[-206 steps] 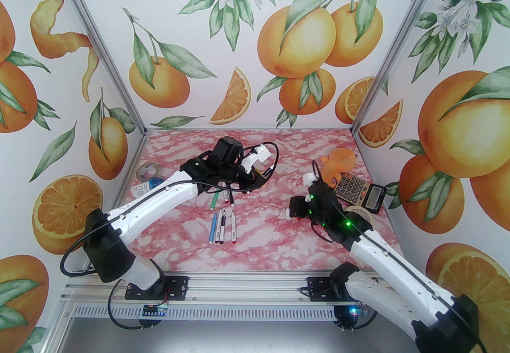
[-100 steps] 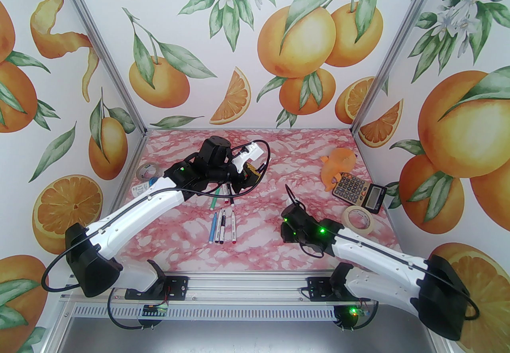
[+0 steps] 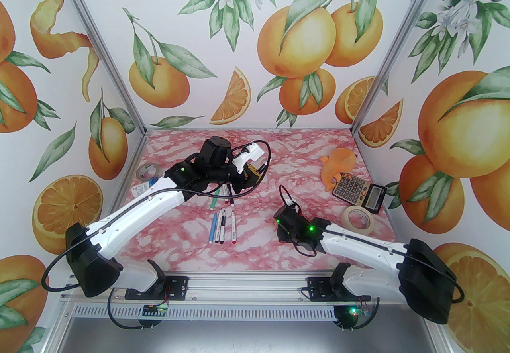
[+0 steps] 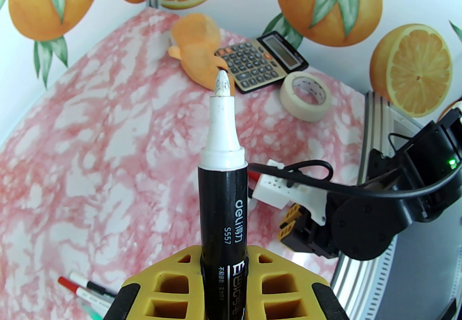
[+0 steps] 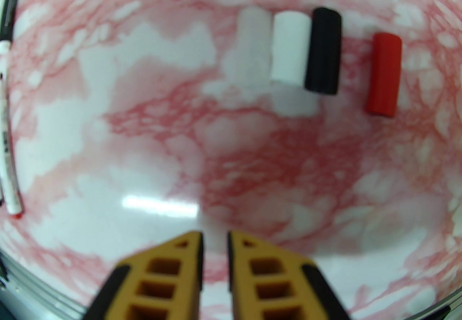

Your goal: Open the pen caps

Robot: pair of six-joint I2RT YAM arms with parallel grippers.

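Presently the left gripper (image 4: 223, 260) clamps an uncapped black-barrelled marker pen (image 4: 223, 199); the right gripper (image 5: 215, 239) is closed and empty. Next, probably: lay it beside the white-barrelled pens (image 3: 224, 226).

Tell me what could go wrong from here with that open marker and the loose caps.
1. The left gripper is shut on the marker with its tip bare. Laid down carelessly, it may smear the table.
2. The white cap, black cap and red cap lie on their sides. The shut, empty right gripper nearby could set them rolling.
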